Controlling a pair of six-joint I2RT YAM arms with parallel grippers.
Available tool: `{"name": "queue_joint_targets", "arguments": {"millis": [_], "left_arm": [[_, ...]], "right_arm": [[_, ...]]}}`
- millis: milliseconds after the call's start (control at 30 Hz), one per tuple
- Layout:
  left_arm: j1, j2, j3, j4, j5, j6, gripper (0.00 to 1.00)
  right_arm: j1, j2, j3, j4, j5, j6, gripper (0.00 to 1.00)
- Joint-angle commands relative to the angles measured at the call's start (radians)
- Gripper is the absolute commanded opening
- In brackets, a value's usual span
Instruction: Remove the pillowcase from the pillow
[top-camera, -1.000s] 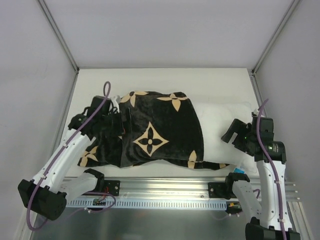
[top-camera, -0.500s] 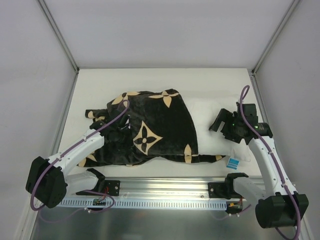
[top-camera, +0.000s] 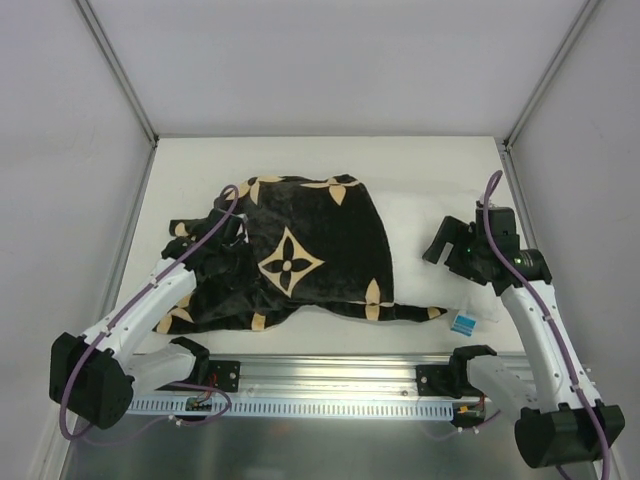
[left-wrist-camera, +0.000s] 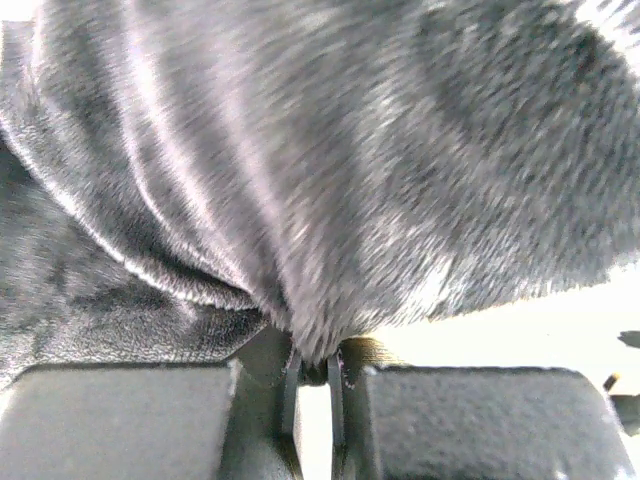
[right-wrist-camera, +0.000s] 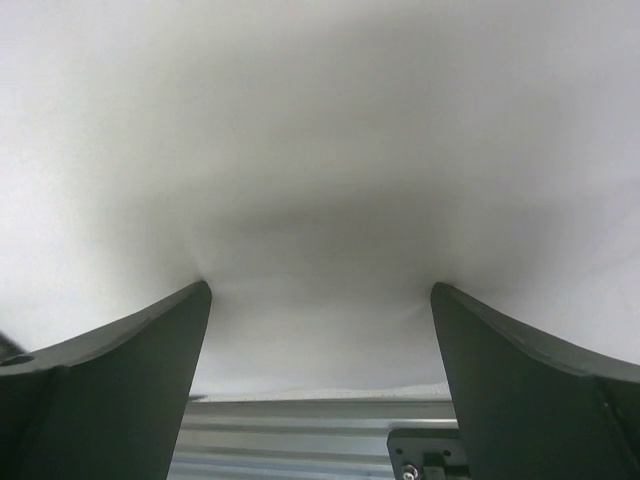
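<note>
The left claw (left-wrist-camera: 315, 365) is nearly closed on a fold of the pillowcase (left-wrist-camera: 300, 180), with dark pile squeezed into the slit between its jaws. In the overhead view it sits at the left end of the pillowcase (top-camera: 300, 260), where the fabric is gathered and rumpled. The right claw (right-wrist-camera: 320, 300) is spread wide and holds nothing. Its fingers are down on the plain white pillow (right-wrist-camera: 320, 150), and from above it lies on the bare right end of the pillow (top-camera: 415, 250).

Over the last second the right claw has moved a little farther in over the pillow. The cover's right edge has slid a little leftward, so more white shows and the blue tag (top-camera: 462, 323) is fully in sight near the front of the surface (top-camera: 300, 160).

This looks like the stripping step under way, one side pinning and the other pulling. Most of the pillow is still inside, so the task seems well short of halfway.
</note>
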Motion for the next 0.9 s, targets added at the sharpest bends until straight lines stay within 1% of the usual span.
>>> {"name": "queue_joint_targets", "arguments": {"millis": [0,100,200,233,300,367,400,433,467,500,567,600,633,667,700,733,767,800,833,867], "left_arm": [[0.08,-0.024,0.069,0.045,0.028,-0.024,0.0],[0.106,-0.004,0.09,0.045,0.022,-0.024,0.0],[0.116,0.033,0.116,0.047,0.039,-0.034,0.0],[0.116,0.042,0.123,0.048,0.042,-0.035,0.0],[0.116,0.073,0.139,0.051,0.051,-0.046,0.0],[0.116,0.091,0.156,0.058,0.068,-0.058,0.0],[0.117,0.111,0.164,0.062,0.077,-0.063,0.0],[0.117,0.121,0.187,0.068,0.095,-0.064,0.0],[0.116,0.136,0.201,0.068,0.101,-0.066,0.0],[0.117,0.144,0.216,0.068,0.106,-0.061,0.0],[0.119,0.156,0.276,0.067,0.114,-0.034,0.0],[0.123,0.168,0.318,0.067,0.133,-0.026,0.0],[0.128,0.176,0.34,0.067,0.147,-0.012,0.0],[0.142,0.193,0.362,0.064,0.161,-0.007,0.0],[0.152,0.203,0.407,0.056,0.181,0.006,0.0],[0.165,0.213,0.434,0.048,0.186,0.015,0.0],[0.203,0.226,0.458,0.036,0.189,0.023,0.0],[0.229,0.231,0.484,0.024,0.193,0.032,0.0],[0.261,0.231,0.526,0.012,0.198,0.049,0.0],[0.299,0.22,0.54,-0.005,0.212,0.055,0.0]], "right_arm": [[0.013,-0.085,0.034,-0.13,0.02,-0.038,0.96],[0.013,-0.137,0.031,-0.167,0.003,-0.047,0.96],[0.018,-0.176,-0.012,-0.157,-0.023,-0.032,0.96],[0.022,-0.177,-0.028,-0.132,-0.035,-0.026,0.96],[0.045,-0.156,-0.081,-0.099,-0.072,-0.006,0.96],[0.094,-0.13,-0.127,-0.01,-0.083,0.02,0.96],[0.107,-0.084,-0.157,0.017,-0.084,0.028,0.96],[0.122,-0.056,-0.164,0.065,-0.087,0.032,0.96],[0.142,-0.005,-0.148,0.076,-0.081,0.034,0.97],[0.148,0.014,-0.132,0.097,-0.074,0.029,0.97],[0.151,0.033,-0.081,0.087,-0.008,0.038,0.57],[0.15,0.03,-0.022,0.074,0.121,0.043,0.09],[0.148,0.03,0.019,0.059,0.176,0.049,0.01],[0.135,0.03,0.06,0.053,0.234,0.042,0.01],[0.124,0.034,0.148,0.045,0.262,0.039,0.01],[0.119,0.036,0.195,0.033,0.29,0.037,0.01],[0.113,0.039,0.239,0.024,0.351,0.032,0.01],[0.105,0.039,0.282,-0.002,0.379,0.025,0.01],[0.063,0.03,0.347,-0.013,0.393,0.022,0.01],[0.032,0.021,0.37,-0.022,0.393,0.02,0.01]]}}
